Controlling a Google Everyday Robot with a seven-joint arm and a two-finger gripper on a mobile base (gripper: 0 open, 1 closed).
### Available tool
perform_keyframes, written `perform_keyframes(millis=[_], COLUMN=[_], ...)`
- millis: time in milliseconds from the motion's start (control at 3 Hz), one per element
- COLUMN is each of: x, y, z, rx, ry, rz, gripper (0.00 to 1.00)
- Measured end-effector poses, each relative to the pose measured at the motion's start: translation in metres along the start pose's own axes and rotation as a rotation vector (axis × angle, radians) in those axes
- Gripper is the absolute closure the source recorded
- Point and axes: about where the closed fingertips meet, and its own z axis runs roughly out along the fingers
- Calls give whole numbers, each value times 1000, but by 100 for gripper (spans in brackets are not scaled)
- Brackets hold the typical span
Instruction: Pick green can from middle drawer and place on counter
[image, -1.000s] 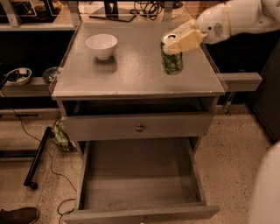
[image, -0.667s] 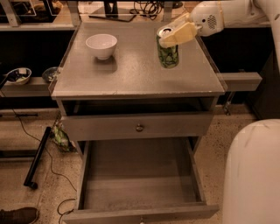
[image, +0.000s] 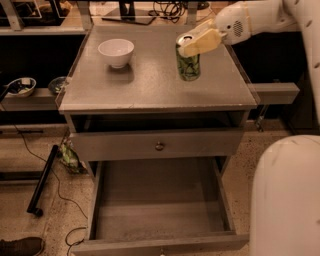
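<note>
At the far left a dark shoe (image: 20, 246) rests on the speckled floor, with a black pole (image: 42, 181) lying slantwise just above it beside a thin cable. A narrow grey shelf (image: 35, 102) juts from the cabinet's left side and carries a small dish (image: 21, 86). On the counter (image: 150, 87), towards its back left, sits a white bowl (image: 116, 51), upright and well apart from everything else. Below the counter's pale front edge comes a closed drawer front (image: 120, 146) with a round brass knob (image: 159, 146). Under that, the middle drawer (image: 160, 197) is pulled fully out, its plain grey floor and low side walls in view. Right of centre, the green can (image: 188, 64) is held upright just above the counter, silver top upward, near the back right. The gripper (image: 197, 42), pale yellow, lies across the can's top right edge, touching the rim. It is clamped on the can. The white arm (image: 250, 20) reaches in from the upper right. Another grey shelf (image: 274, 92) sticks out on the right, and the robot's white body (image: 287, 195) fills the lower right corner.
</note>
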Motion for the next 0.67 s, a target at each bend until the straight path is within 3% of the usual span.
perform_keyframes(millis=[667], x=[26], y=[-3], z=[29], rx=[-100], ry=[-46], rz=[82], gripper=[100])
